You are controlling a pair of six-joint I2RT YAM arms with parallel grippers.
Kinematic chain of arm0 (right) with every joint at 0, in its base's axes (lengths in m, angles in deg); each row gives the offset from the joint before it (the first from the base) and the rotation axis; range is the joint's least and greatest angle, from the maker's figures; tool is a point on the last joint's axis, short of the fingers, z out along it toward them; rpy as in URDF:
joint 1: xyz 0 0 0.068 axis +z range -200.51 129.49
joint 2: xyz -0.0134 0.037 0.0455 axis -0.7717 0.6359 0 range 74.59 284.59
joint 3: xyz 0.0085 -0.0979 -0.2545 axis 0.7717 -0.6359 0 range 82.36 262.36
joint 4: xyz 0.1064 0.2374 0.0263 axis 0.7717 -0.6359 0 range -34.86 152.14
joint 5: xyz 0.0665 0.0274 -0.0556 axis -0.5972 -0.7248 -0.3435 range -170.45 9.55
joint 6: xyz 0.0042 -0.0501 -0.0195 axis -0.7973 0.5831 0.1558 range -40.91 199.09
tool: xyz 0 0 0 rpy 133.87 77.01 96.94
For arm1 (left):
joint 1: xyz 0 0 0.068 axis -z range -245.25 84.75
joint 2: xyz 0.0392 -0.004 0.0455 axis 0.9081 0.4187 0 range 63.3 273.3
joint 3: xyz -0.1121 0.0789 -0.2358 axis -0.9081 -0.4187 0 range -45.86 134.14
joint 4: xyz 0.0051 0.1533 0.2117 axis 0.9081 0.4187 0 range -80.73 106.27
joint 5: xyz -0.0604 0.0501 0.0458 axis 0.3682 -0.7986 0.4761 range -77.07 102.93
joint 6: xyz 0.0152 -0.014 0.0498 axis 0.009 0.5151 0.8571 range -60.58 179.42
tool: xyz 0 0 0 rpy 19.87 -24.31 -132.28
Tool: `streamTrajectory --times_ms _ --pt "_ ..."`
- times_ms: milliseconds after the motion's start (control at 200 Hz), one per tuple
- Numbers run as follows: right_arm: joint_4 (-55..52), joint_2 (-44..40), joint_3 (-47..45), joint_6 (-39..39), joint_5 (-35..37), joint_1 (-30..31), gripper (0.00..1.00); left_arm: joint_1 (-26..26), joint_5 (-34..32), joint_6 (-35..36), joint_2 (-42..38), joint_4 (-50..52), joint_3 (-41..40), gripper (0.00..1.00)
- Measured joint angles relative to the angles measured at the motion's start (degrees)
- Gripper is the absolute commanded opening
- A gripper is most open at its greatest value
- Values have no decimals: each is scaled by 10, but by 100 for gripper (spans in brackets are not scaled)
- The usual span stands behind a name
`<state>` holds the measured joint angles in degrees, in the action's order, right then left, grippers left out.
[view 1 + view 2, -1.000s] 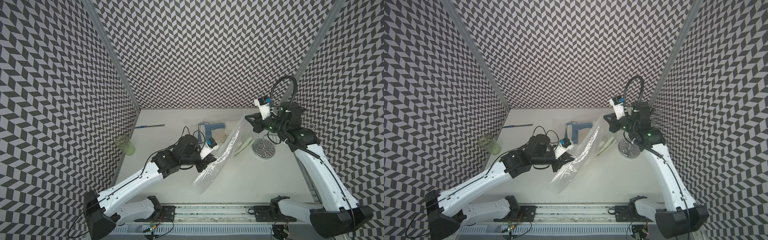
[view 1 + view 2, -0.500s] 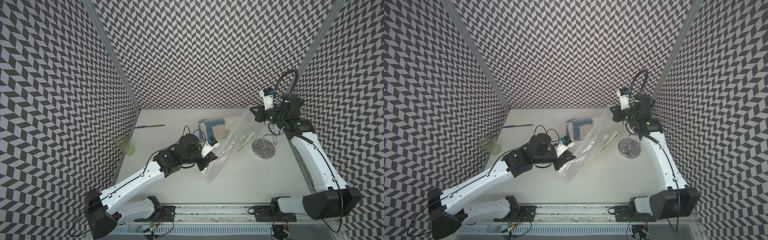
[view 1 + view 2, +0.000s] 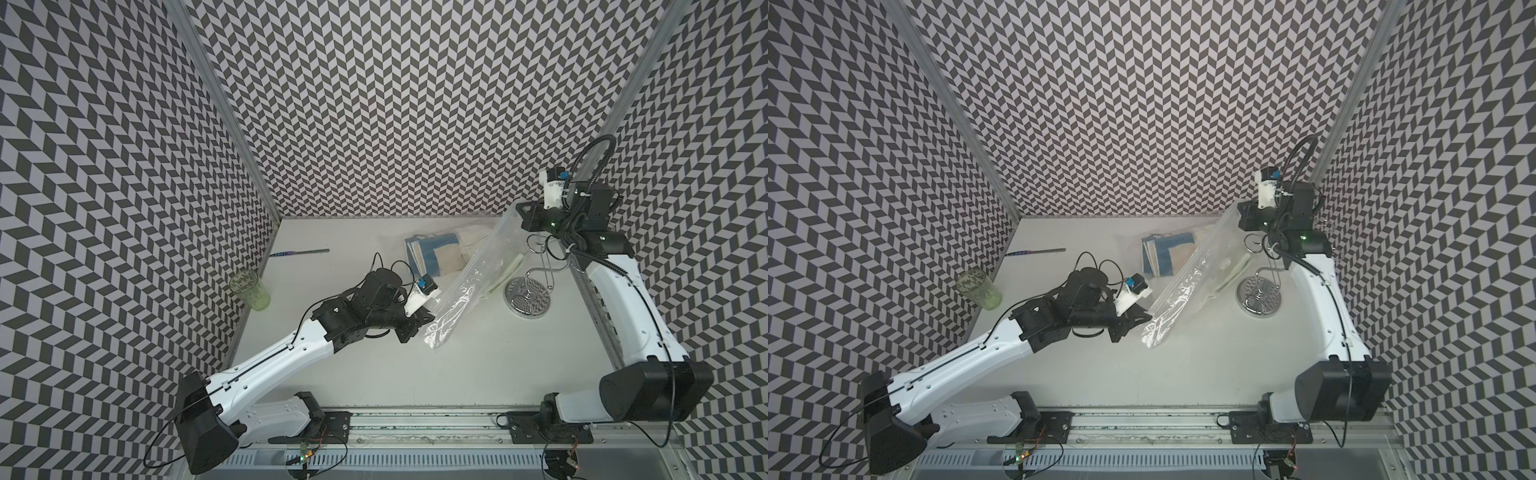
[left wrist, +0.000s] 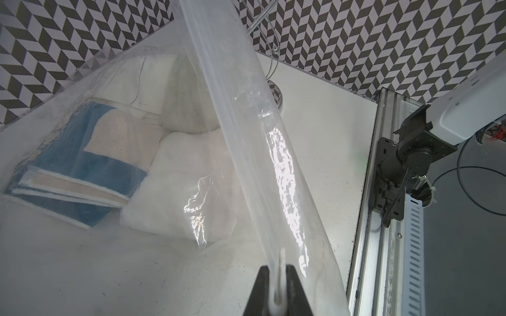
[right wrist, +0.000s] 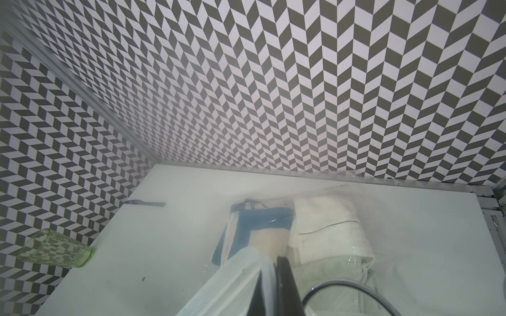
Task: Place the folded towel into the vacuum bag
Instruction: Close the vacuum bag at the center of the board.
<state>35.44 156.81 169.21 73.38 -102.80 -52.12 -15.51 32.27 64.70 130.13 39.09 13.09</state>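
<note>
The vacuum bag [image 3: 469, 282] [image 3: 1183, 291] hangs as a taut clear band between both grippers. My left gripper [image 3: 430, 322] [image 4: 278, 269] is shut on its low near end, white strip between the jaws. My right gripper [image 3: 519, 212] [image 5: 271, 264] is shut on its high far end, near the back right corner. A folded blue and beige towel [image 3: 432, 257] [image 4: 90, 164] lies on the table beside a white towel [image 3: 469, 237] [image 5: 328, 235]. Both show through hazy film, and I cannot tell whether they are inside the bag.
A green glass [image 3: 249, 289] stands by the left wall, with a thin pen-like tool [image 3: 299, 252] behind it. A wire stand on a round metal base [image 3: 528, 297] is just right of the bag. A pale green cloth [image 5: 328, 276] lies under the bag's far end.
My right gripper has moved back and to the right with the bag's end. The bag has been drawn tighter and narrower. My left gripper has barely shifted.
</note>
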Motion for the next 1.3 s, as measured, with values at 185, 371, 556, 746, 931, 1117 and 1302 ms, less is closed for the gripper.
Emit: streamTrajectory --times_ms 185,371,556,746,931,1117,1302 --pt "2 4 2 0 0 -6 0 0 7 2 5 1 0 0" --pt "14 10 3 -1 -2 -9 0 0 16 6 19 11 1 0" --pt "30 10 3 1 -2 -11 0 0 28 11 38 25 12 0" --pt "71 4 -17 2 13 18 0 1 30 11 40 55 26 35" --pt "72 -30 -41 24 47 73 3 -24 73 -14 14 68 49 42" --pt "45 -98 -77 54 91 160 0 -113 115 -66 -34 22 106 40" --pt "19 -149 -120 64 116 204 0 -150 105 -119 1 -48 100 36"
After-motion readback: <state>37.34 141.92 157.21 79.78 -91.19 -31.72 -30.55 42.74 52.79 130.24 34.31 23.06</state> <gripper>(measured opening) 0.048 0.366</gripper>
